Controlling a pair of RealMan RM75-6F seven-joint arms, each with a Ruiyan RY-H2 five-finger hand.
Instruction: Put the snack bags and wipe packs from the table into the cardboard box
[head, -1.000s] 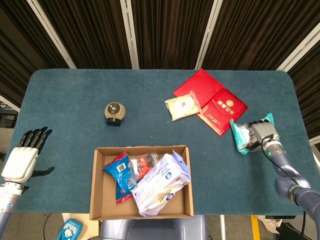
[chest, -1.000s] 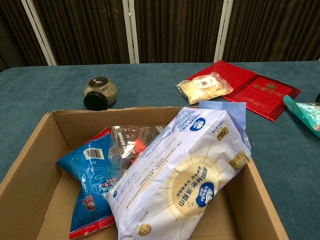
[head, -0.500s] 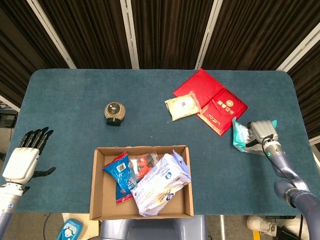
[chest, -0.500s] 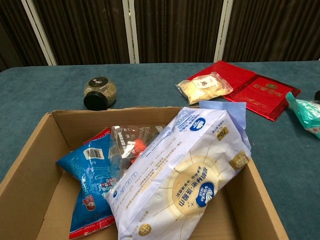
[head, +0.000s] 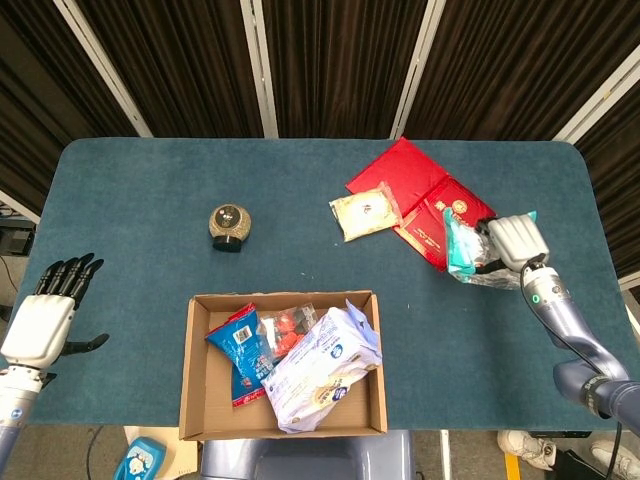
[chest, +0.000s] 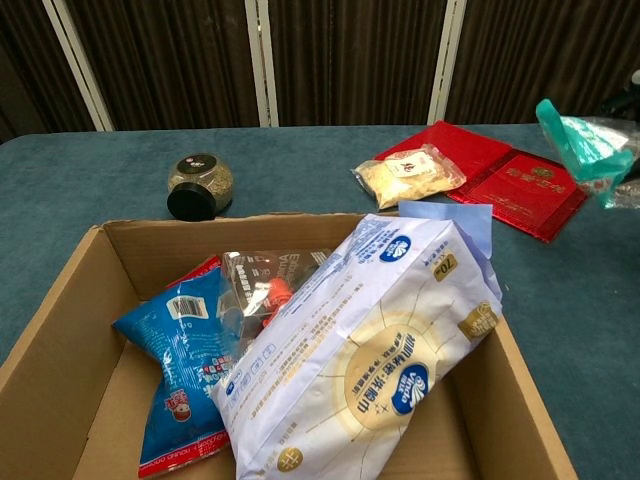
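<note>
Both views are evenly and fairly brightly lit from above, so the dark teal felt-covered table (head: 150, 200) shows only small, soft shadows, such as the one hugging the round glass jar with a black lid (head: 229, 226). Glare glints off the glossy white and blue wipe pack (chest: 370, 350) and the crinkled clear snack bag (chest: 262, 290) in the chest view. Focus is sharp in the middle, while the pleated dark brown curtain (head: 330, 60) behind stays dim.

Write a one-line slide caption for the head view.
Right hand holds a teal snack bag above the table, left hand open, cardboard box already part-filled.
</note>
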